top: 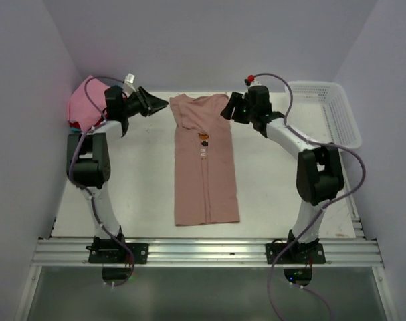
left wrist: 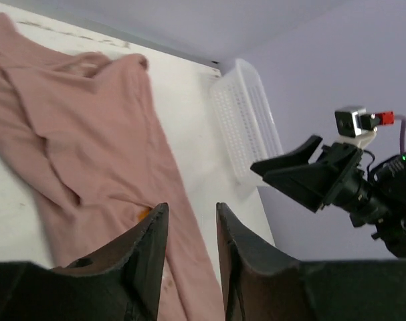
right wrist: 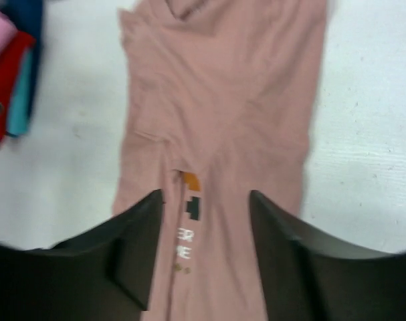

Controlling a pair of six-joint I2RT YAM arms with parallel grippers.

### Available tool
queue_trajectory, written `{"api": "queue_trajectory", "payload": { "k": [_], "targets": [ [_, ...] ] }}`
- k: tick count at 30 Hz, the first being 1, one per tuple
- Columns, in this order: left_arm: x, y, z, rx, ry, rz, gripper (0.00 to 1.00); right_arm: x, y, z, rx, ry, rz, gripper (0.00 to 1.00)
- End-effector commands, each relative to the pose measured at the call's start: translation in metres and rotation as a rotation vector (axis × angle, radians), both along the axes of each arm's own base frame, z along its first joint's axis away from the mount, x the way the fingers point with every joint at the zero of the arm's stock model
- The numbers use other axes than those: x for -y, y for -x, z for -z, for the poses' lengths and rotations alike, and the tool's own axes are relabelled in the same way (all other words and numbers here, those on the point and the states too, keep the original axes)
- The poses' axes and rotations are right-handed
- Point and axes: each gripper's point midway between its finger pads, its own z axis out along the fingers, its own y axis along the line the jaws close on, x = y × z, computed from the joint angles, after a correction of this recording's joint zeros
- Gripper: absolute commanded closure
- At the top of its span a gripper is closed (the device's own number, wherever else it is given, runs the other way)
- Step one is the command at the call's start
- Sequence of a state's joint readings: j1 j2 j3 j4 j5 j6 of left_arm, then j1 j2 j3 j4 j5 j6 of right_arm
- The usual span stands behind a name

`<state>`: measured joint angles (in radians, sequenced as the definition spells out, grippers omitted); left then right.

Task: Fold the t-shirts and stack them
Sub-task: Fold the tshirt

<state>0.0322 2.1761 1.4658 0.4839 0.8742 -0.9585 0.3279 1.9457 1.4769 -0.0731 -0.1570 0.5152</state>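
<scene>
The dusty-pink t-shirt [top: 206,167] lies flat in the middle of the table [top: 136,187] as a long narrow strip, both sides turned in to meet along a centre seam, collar toward the far wall. Its small chest print [right wrist: 191,207] shows in the gap of that seam; the white letters below it are partly cut off by cloth and a finger and too blurred to read. The left gripper [top: 161,103] is just beside the shirt's far-left shoulder, its fingers a narrow slot apart with nothing between them. The right gripper [top: 227,110] hangs over the far-right shoulder, its fingers spread wider and empty, the cloth showing between them in its wrist view. At the far-left corner, the folded t-shirts [top: 85,103] are stacked, bright pink on top; the left arm hides part of the pile, and the right wrist view catches only cropped edges of red, blue and pink. The white basket [top: 323,110] sits at the table's far-right edge.
</scene>
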Motion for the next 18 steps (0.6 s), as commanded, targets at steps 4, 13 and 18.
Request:
{"api": "queue_trajectory", "payload": {
  "k": [4, 13, 18],
  "targets": [
    [0.007, 0.118, -0.078, 0.248, -0.096, 0.050, 0.00, 0.008, 0.071, -0.065, 0.120, 0.059, -0.082, 0.25],
    [0.033, 0.257, -0.096, 0.273, 0.060, 0.265, 0.00, 0.023, 0.175, -0.051, -0.018, 0.043, -0.156, 0.18],
    [0.035, 0.292, -0.087, 0.181, 0.147, 0.271, 0.00, 0.026, 0.211, -0.035, -0.072, 0.040, -0.177, 0.17]
  ]
}}
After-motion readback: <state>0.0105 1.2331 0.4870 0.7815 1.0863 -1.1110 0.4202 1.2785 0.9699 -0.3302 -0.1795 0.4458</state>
